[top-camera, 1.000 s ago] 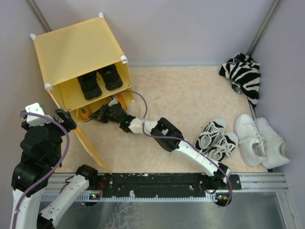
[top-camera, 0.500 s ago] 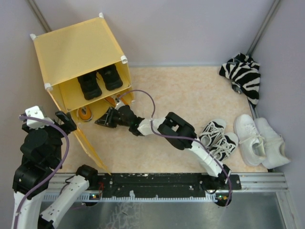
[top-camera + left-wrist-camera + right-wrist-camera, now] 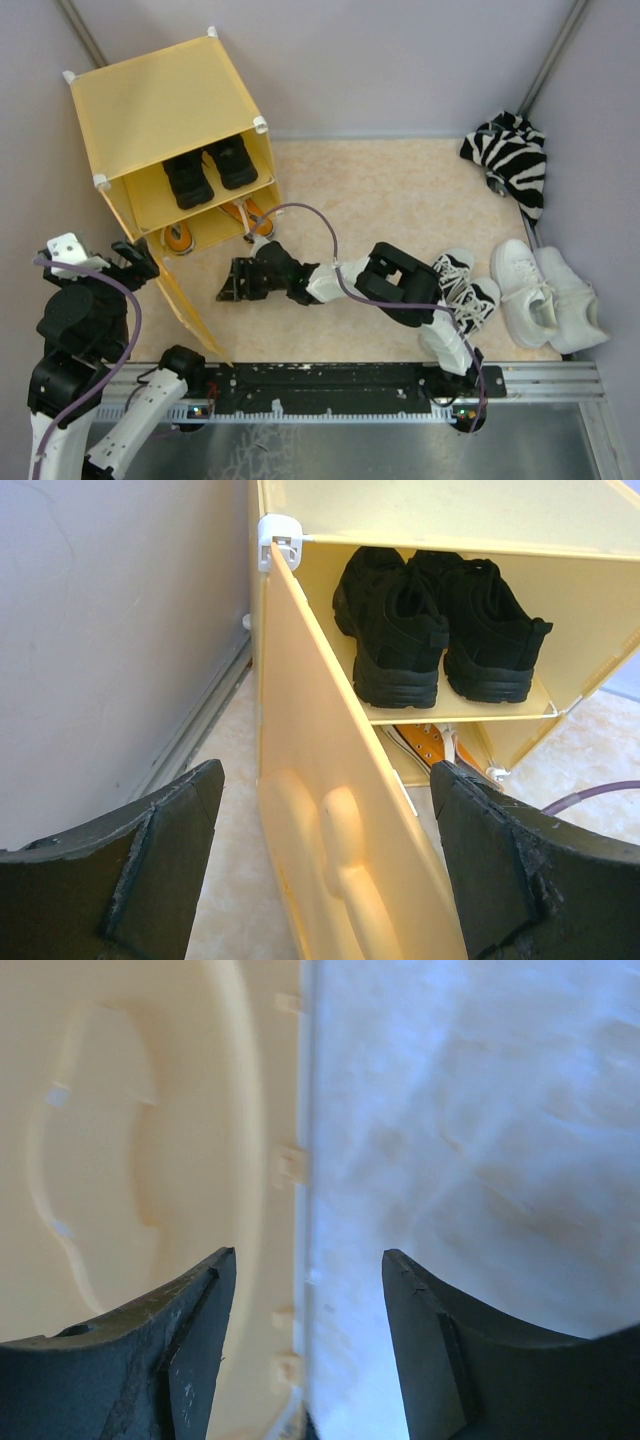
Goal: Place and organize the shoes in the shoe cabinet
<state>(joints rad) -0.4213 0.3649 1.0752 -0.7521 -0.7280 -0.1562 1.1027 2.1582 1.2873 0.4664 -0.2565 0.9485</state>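
Observation:
The yellow shoe cabinet [image 3: 160, 110] stands at the far left with its door [image 3: 185, 300] swung open toward me. A black pair of shoes [image 3: 210, 170] sits on its inner shelf. Two orange sneakers [image 3: 250, 215] lie in the compartment below. My right gripper [image 3: 228, 283] hovers open just in front of that compartment, and its wrist view shows the door's edge [image 3: 300, 1160] between the jaws. My left gripper [image 3: 325, 860] is open astride the door [image 3: 330, 780] without touching it. Black-and-white sneakers [image 3: 455, 285] and white sneakers [image 3: 550, 295] rest on the floor at the right.
A zebra-striped cloth bundle [image 3: 510, 155] lies in the far right corner. Grey walls close in the left, back and right. The right arm's purple cable [image 3: 320, 225] loops over the floor near the cabinet. A metal rail [image 3: 350, 375] runs along the near edge.
The right gripper has drawn back out of the lower compartment toward me and opened, leaving the orange sneaker inside. The left arm has shifted slightly.

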